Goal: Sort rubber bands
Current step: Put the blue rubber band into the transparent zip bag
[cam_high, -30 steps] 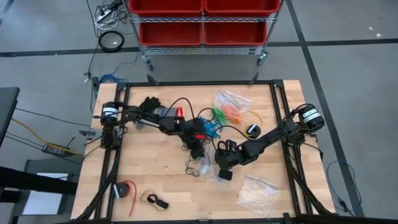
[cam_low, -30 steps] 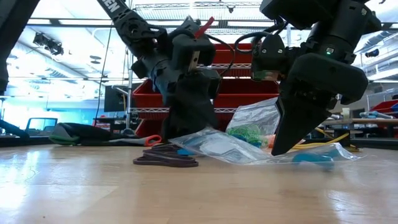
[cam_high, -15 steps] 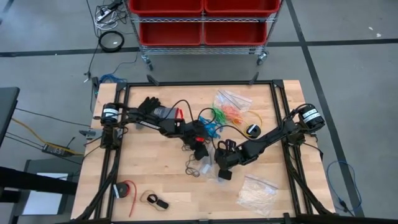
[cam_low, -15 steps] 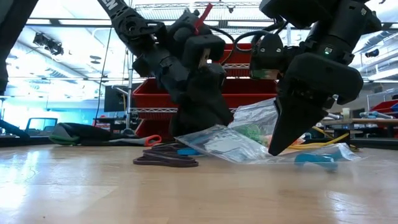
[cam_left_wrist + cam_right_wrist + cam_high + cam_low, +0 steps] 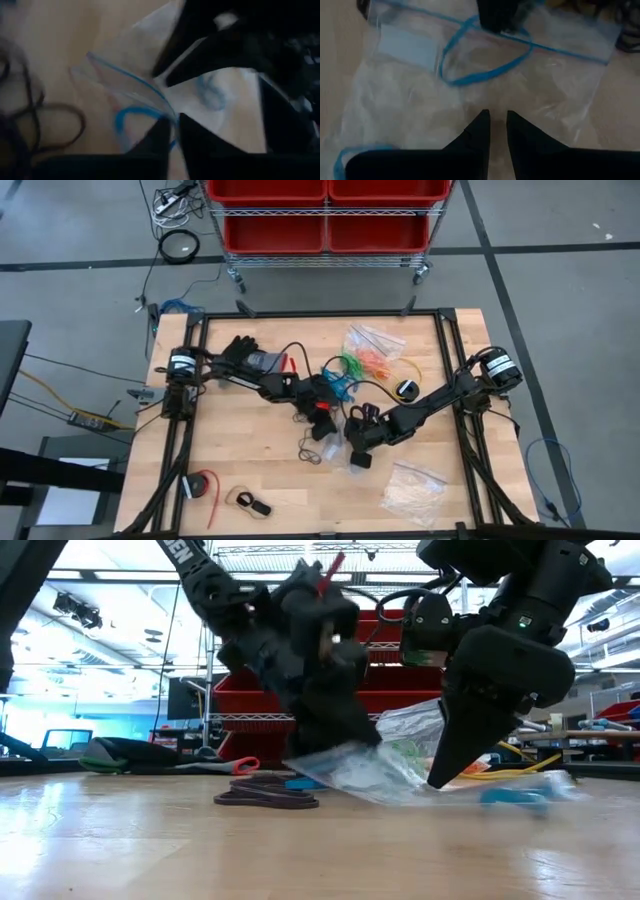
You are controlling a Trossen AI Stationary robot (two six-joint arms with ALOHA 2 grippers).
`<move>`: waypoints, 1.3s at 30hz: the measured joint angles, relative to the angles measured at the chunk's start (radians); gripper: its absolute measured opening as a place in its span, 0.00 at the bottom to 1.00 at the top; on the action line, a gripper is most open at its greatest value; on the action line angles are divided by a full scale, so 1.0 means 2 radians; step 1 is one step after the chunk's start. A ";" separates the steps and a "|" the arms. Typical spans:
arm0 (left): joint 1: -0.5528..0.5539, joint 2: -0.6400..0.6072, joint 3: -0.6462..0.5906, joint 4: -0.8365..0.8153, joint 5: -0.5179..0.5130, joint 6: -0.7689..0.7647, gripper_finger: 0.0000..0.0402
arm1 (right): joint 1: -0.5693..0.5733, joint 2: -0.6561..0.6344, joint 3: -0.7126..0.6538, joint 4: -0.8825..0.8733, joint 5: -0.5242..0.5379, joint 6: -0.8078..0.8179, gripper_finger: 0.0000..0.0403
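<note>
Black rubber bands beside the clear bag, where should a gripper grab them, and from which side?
Pinch the black rubber bands where their loops overlap, coming straight down. They lie in a flat, low heap on the table, so a level approach would likely just push them, and the clear bag crowds one side.

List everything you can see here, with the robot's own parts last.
rubber bands: many; black pile mid-table; green, orange and blue farther back
clear zip bag: one, blue seal, mid-table
bag of whitish pieces: one, clear, near right corner
yellow cable: one, far right
red roll: one, near left corner
red bins: several, cart beyond the table
table: one, light wood
left gripper: dark, closing on the bag's edge
right gripper: dark, slightly open over the bag
</note>
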 joint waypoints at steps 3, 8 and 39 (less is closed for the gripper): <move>0.002 -0.011 0.014 -0.015 0.015 0.036 0.02 | 0.000 0.000 0.000 0.001 0.022 0.001 0.13; -0.003 -0.015 0.079 -0.162 -0.006 0.149 0.01 | 0.001 -0.003 0.000 0.001 0.042 0.008 0.13; -0.165 -0.014 0.347 -0.600 -0.482 0.606 0.00 | 0.005 -0.213 0.002 0.014 0.104 0.093 0.39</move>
